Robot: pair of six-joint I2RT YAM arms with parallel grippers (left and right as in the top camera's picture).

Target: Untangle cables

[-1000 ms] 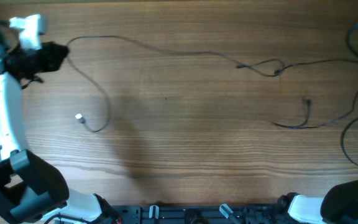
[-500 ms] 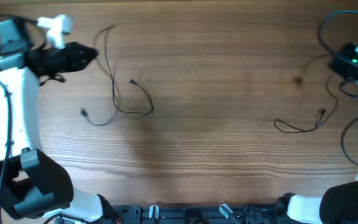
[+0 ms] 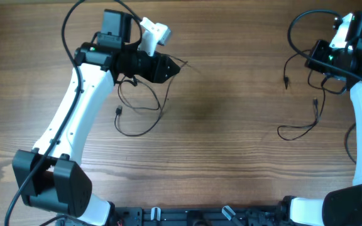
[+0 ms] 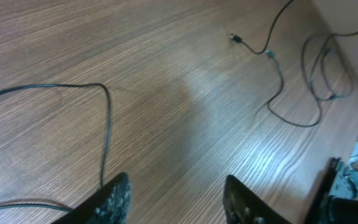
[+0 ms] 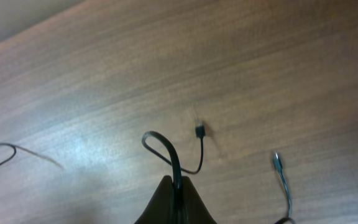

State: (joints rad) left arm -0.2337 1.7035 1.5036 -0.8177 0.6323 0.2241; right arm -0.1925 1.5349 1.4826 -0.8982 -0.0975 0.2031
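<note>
One thin black cable lies in loose loops on the wooden table, its plug to the left. My left gripper hovers just above and to the right of it, open and empty. In the left wrist view the gripper has bare wood between its fingers, and a strand runs past the left finger. My right gripper is shut on a second cable whose plug dangles near the wood. Overhead, this gripper is at the far right and the cable trails below it.
Thicker black arm cables arch over the left arm and the right arm. A black rail with both arm bases runs along the table's front edge. A teal-tipped plug end lies to the right in the right wrist view.
My left arm swung right toward the table's middle and its jaws opened, dropping the cable into loose loops. The right arm shifted left, still clamped on its cable.
</note>
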